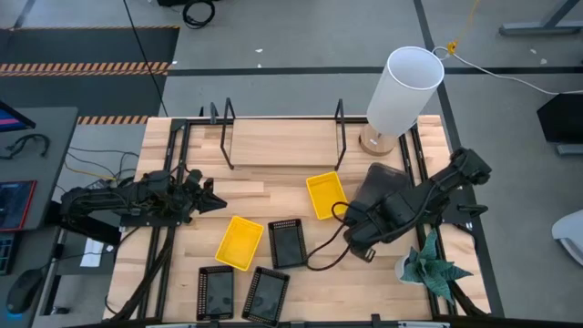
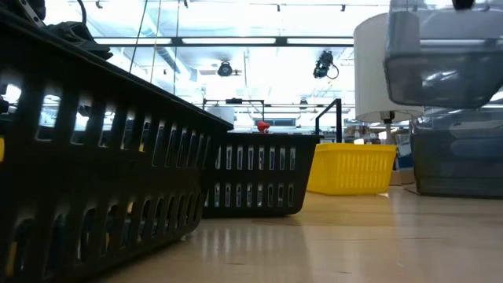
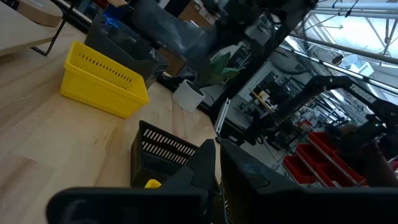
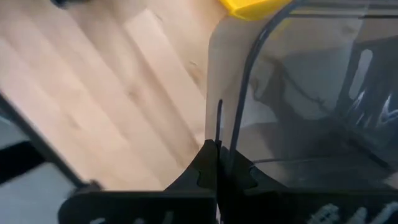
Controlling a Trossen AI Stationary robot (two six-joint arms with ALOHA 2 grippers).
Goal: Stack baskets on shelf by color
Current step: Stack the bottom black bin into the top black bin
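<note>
On the table's right half, a dark grey basket (image 1: 376, 189) with rounded corners and smooth translucent-looking walls is in the right gripper (image 1: 351, 221): the right wrist view shows the two dark fingers (image 4: 208, 163) pinched on its thin rim (image 4: 219, 118). In the low view a grey basket (image 2: 440, 67) hangs in the air above another grey one (image 2: 457, 153) resting on the wood. No readable writing on any basket.

Just left of it lies a yellow basket (image 1: 326, 194), long axis running roughly front-to-back w/ a slight tilt, open side up. A 2nd yellow basket (image 1: 240, 242) sits nearer the front, turned diagonal. Beside that is a black perforated basket (image 1: 287, 242), long axis front-to-back, and 2 more black ones (image 1: 216, 292) (image 1: 266, 295) sit at the front edge, apart from each other, the right one slightly skewed. Slotted sides show clearly in the low view (image 2: 255, 177).

The shelf (image 1: 282, 137) stands at the back, black rod loops upright over a pale board, long axis left-to-right; no baskets seen on it.

The left gripper (image 1: 215, 202) hovers well above the left-middle of the table, pointing toward the centre; fingers (image 3: 202, 168) pressed together w/ nothing between them.

A white cylinder (image 1: 404, 89) stands at the back right by the shelf's end. A small potted plant (image 1: 433, 269) sits at the front right. A black cable (image 1: 328, 246) trails near the right arm.
</note>
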